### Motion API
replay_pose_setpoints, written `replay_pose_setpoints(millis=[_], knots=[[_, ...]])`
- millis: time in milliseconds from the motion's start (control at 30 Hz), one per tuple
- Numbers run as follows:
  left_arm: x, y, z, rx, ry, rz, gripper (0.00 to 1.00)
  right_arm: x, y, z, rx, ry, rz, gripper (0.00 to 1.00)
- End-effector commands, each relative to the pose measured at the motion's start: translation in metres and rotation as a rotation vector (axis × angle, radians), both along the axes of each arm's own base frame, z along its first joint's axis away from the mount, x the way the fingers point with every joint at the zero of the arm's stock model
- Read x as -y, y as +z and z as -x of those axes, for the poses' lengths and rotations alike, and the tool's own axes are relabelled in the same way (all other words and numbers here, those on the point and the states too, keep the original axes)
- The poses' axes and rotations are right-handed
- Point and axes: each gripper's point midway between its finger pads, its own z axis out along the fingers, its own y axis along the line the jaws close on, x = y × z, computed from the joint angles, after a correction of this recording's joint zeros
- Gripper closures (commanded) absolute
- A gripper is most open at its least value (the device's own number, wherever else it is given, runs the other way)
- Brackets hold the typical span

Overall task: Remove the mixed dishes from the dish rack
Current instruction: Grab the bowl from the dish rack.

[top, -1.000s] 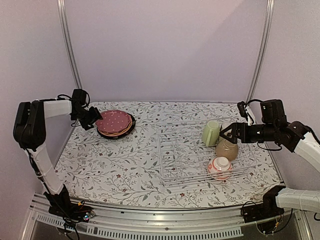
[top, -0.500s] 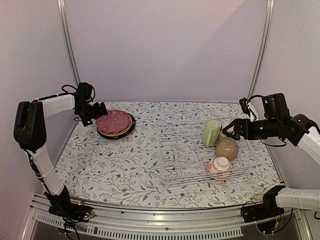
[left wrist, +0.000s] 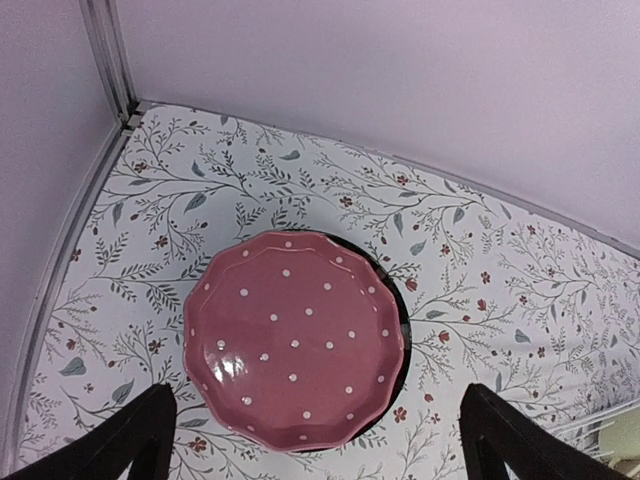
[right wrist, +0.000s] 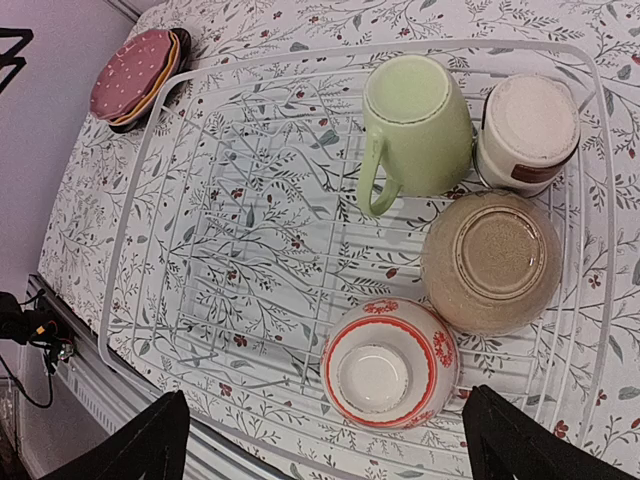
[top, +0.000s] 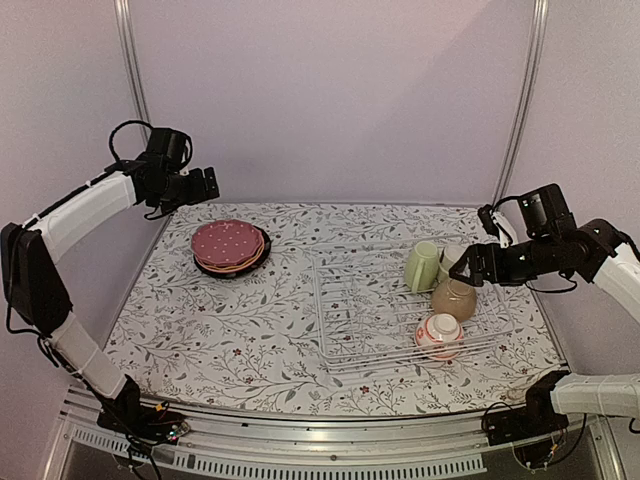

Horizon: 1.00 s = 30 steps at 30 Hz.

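Right wrist: green cup (right wrist: 415, 125), white cup (right wrist: 528, 130), tan bowl (right wrist: 490, 262) and patterned bowl (right wrist: 385, 365) crowd the dish rack (right wrist: 240, 230) at 3 o'clock — plates (right wrist: 135, 75) at 10 o'clock. Left gripper (top: 207, 186) and right gripper (top: 470, 265) gape, holding nothing.

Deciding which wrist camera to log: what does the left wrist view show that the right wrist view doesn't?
Only left wrist: the maroon dotted plate seen square-on from above, close up. Only right wrist: the tan bowl and white-and-red bowl, both upside down in the dish rack. Both: that plate atop its stack, and the floral tablecloth.

Plate stack (top: 230, 246) left of rack (top: 360, 310); rack holds tan bowl (right wrist: 490, 262), patterned bowl (right wrist: 385, 365), green cup (right wrist: 415, 125), white cup (right wrist: 528, 130).
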Motion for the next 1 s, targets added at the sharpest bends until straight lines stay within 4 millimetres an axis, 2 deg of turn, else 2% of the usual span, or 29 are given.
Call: replay_pose_setpoints(millis=[0, 200, 400, 467, 767, 967], knots=[[0.011, 0.014, 0.012, 0.017, -0.043, -0.053, 0.00, 0.005, -0.008, 0.019, -0.079, 0.018, 0.056, 0.04], [0.035, 0.025, 0.022, 0.050, -0.088, -0.078, 0.01, 0.013, -0.029, 0.038, -0.186, 0.019, 0.140, 0.05], [0.057, 0.032, 0.029, 0.080, -0.141, -0.125, 0.00, 0.011, -0.037, 0.035, -0.212, 0.018, 0.162, 0.08], [0.067, 0.035, 0.032, 0.090, -0.173, -0.139, 0.00, 0.009, -0.046, 0.032, -0.236, 0.013, 0.187, 0.08], [0.076, 0.038, 0.036, 0.101, -0.195, -0.158, 0.01, 0.002, -0.065, 0.028, -0.282, 0.036, 0.249, 0.09], [0.080, 0.040, 0.037, 0.107, -0.203, -0.178, 0.00, -0.002, -0.081, 0.029, -0.323, 0.060, 0.317, 0.01]])
